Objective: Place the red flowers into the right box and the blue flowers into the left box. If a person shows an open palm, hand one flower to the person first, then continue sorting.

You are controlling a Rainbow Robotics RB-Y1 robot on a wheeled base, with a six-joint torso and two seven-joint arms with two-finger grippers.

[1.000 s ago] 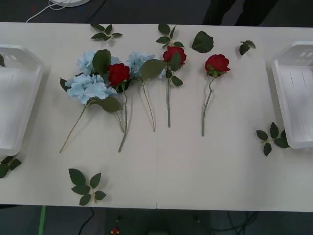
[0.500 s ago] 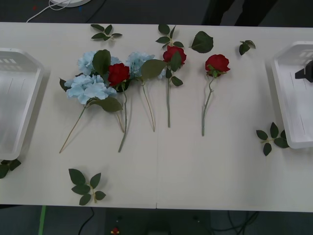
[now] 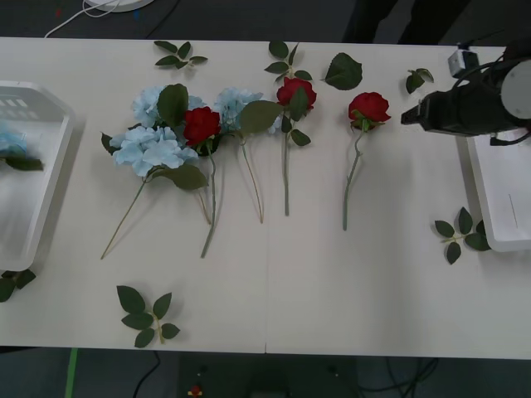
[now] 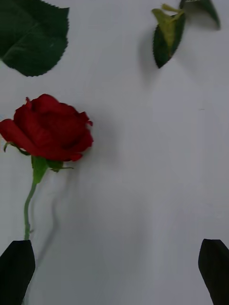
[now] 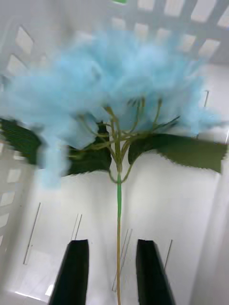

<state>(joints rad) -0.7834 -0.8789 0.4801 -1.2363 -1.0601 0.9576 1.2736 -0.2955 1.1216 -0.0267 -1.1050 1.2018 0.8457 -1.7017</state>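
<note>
Right arm is arriving over the desk while a blue flower is showing in the left box

A second ago no arm was in view; now the right gripper [image 3: 406, 118] is reaching out from above the right box [image 3: 477, 166] with its fingers spread wide, hovering just beside the rightmost red rose [image 3: 369, 106], which is lying on the desk [image 3: 332, 282] and looks like its next pick. The left box [image 3: 50, 211], bare before, is now holding a blue flower [image 3: 10, 143]; in the wrist view the left gripper [image 5: 112, 271] is straddling that flower's stem with its fingers narrowly apart, so it is letting go. Three red roses and the blue cluster [image 3: 149, 145] are lying unsorted.
</note>
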